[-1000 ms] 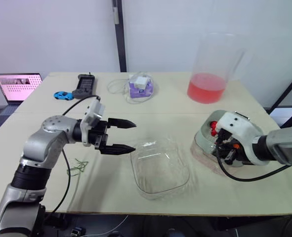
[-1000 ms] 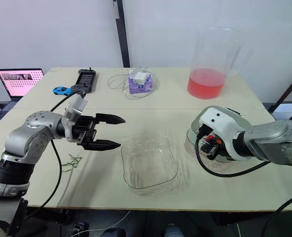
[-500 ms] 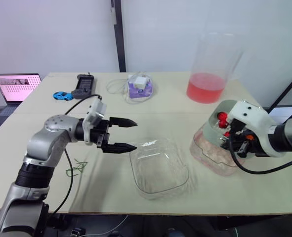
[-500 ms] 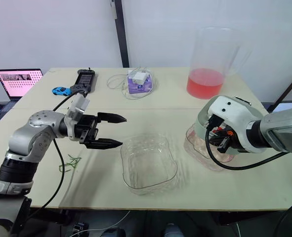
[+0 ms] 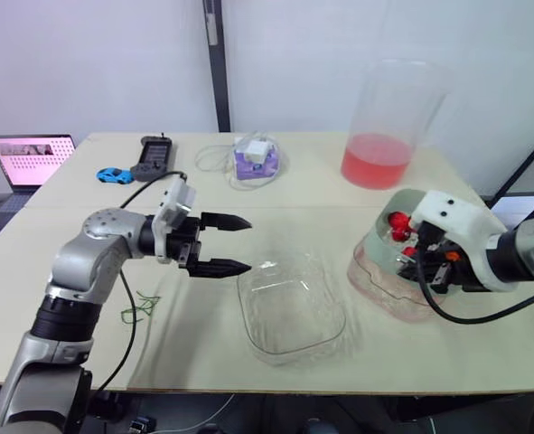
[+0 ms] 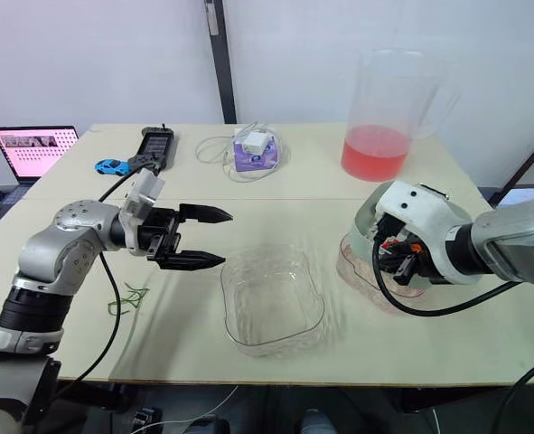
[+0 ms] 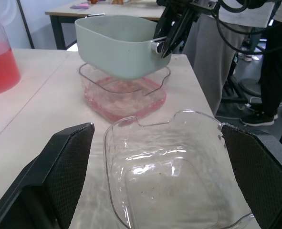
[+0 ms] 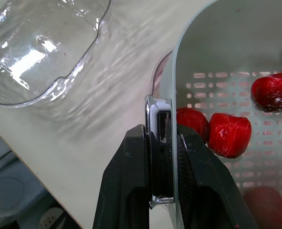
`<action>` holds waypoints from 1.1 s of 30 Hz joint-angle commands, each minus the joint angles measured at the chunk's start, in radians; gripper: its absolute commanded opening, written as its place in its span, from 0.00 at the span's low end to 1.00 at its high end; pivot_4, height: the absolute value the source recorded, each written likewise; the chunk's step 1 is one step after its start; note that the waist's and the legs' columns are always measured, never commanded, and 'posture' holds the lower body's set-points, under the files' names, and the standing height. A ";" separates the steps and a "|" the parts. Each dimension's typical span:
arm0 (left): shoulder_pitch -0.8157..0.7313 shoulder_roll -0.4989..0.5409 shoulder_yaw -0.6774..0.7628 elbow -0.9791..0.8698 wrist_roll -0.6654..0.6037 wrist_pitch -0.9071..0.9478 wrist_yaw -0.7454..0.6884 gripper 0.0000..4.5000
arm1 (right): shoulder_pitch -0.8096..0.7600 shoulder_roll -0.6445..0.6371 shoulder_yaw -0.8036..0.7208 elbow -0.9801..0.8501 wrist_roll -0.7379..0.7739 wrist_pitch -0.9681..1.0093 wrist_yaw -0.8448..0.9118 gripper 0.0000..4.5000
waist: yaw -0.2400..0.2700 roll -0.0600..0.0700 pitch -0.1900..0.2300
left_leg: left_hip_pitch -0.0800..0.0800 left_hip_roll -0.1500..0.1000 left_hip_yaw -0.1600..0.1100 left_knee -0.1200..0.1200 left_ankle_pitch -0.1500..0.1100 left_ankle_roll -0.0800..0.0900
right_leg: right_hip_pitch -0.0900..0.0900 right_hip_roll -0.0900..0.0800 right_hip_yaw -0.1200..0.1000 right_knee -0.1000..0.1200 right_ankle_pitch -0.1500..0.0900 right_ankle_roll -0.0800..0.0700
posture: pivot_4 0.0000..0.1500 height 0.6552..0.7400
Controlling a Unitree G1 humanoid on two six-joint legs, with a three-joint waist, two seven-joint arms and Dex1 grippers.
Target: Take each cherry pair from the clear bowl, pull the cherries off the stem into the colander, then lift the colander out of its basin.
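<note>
The clear bowl point(image 5: 291, 307) sits empty at the table's front middle. My left gripper point(image 5: 237, 244) hovers open just left of it, holding nothing. My right gripper point(image 8: 162, 143) is shut on the rim of the pale green colander point(image 7: 121, 47). The colander hangs tilted just above its clear basin point(image 7: 124, 95), which holds pinkish water. Several red cherries point(image 8: 229, 133) lie on the colander's slotted floor. In the eye views the colander point(image 5: 380, 226) and basin point(image 5: 379, 289) are at the right, partly hidden by my right wrist.
A tall clear pitcher of pink liquid point(image 5: 381, 127) stands behind the basin. Green stems point(image 5: 140, 306) lie on the table at the left. A laptop point(image 5: 30, 155), blue toy car point(image 5: 115, 174), black device point(image 5: 151, 156) and purple box with cable point(image 5: 253, 160) line the back. A person's legs point(image 7: 279, 62) are beyond the table.
My right gripper raised the colander up from the basin, then eased it slightly back down and left. The left gripper has stayed open in about the same place.
</note>
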 commanded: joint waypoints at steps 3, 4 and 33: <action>-0.013 0.007 0.003 -0.020 0.000 -0.013 -0.008 1.00 | -0.015 0.001 -0.028 -0.012 -0.015 0.008 -0.006 0.05 | 0.000 0.000 0.000 | 0.000 0.000 0.000 0.000 0.000 0.000 | 0.000 0.000 0.000 0.000 0.000 0.000 | 1.00 0.92; -0.011 0.008 0.004 -0.020 0.000 -0.013 -0.008 1.00 | -0.017 0.005 -0.028 -0.010 -0.017 0.009 -0.008 0.05 | 0.000 0.000 0.000 | 0.000 0.000 0.000 0.000 0.000 0.000 | 0.000 0.000 0.000 0.000 0.000 0.000 | 1.00 0.92; 0.069 0.062 0.044 -0.028 -0.011 -0.010 0.003 1.00 | 0.037 0.003 0.047 -0.001 -0.123 -0.086 0.030 0.05 | 0.000 0.000 0.000 | 0.000 0.000 0.000 0.000 0.000 0.000 | 0.000 0.000 0.000 0.000 0.000 0.000 | 1.00 0.92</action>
